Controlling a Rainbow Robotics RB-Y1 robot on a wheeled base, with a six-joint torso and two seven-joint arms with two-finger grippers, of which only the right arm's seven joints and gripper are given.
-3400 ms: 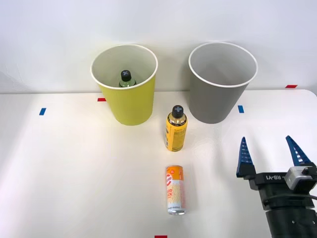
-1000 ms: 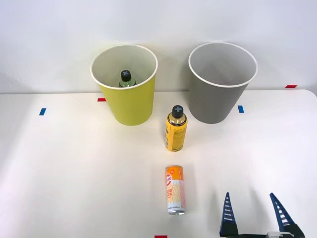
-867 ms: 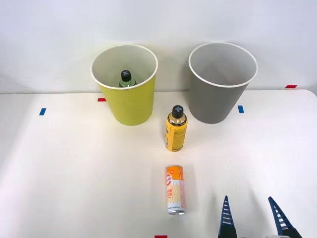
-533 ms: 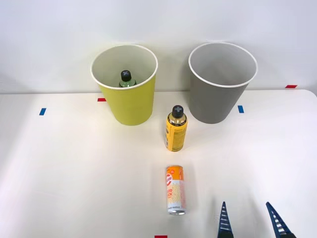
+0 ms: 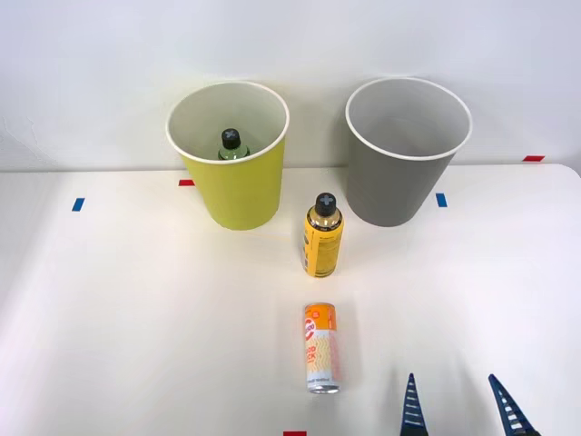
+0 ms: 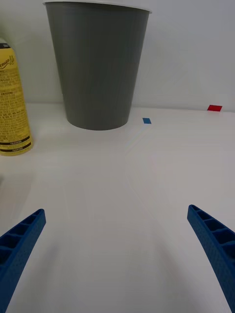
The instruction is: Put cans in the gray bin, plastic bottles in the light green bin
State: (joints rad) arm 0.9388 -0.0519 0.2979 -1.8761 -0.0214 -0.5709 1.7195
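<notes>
Light green bin (image 5: 238,195) stands far from the fingers, well up the table and off to their left, upright, white inside. Green bottle (image 5: 231,143) sits inside it, black cap up, only top part visible. Small red tape mark (image 5: 186,183) at the bin's left base, blue tape mark (image 5: 78,204) further left.

Yellow bottle (image 5: 322,236) stands upright on the table (image 5: 136,318) between the two bins and a bit nearer the fingers, black cross-marked cap on top; touching neither bin. In the wrist view its yellow label (image 6: 13,110) shows ahead of the left-hand finger, beside the gray bin.

Orange-and-white can (image 5: 320,348) lies on its side, silver end toward the robot, just left of the fingers and apart from them, not touched.

Right gripper (image 5: 459,406) low at the near table edge, two blue ribbed fingers (image 6: 19,244) spread wide, nothing between them, bare table under them.

Gray bin (image 5: 404,173) upright, straight ahead of the fingers and well apart; in the wrist view it (image 6: 98,63) stands past the gap. Blue tape mark (image 6: 146,120) by its base, red tape mark (image 6: 214,108) further right.
</notes>
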